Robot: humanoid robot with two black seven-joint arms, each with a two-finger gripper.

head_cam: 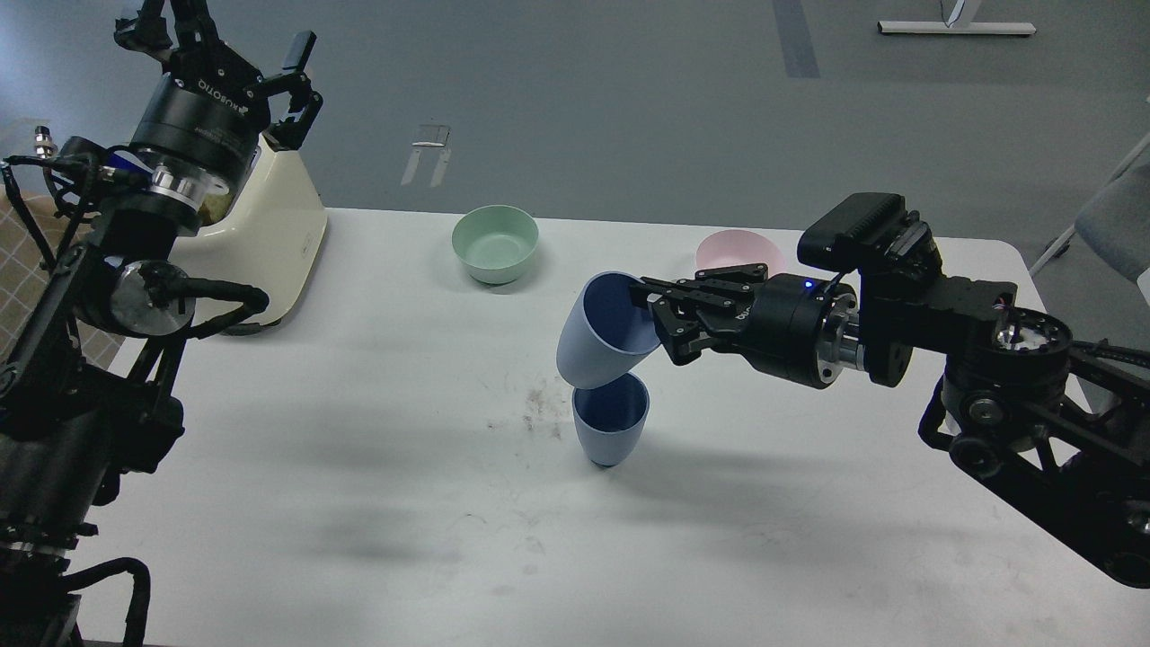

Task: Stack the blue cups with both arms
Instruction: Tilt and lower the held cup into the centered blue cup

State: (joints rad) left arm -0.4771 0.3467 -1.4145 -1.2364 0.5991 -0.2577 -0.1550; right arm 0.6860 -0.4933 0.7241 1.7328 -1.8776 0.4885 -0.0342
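Right end effector [667, 316], just right of the frame's centre, is clamped on the rim of a tilted blue cup [600, 331], one finger inside the mouth and one outside. That held cup leans with its mouth toward the upper right and its narrow base dipping to the rim of the second blue cup [610, 420]; whether they touch cannot be told. The second cup stands upright on the white worktop [359, 503] near the middle of the frame. Left end effector [235, 56] is raised at the upper left, its fingers spread apart and holding nothing. A green bowl [495, 242] and a pink bowl [735, 251] sit along the worktop's upper edge
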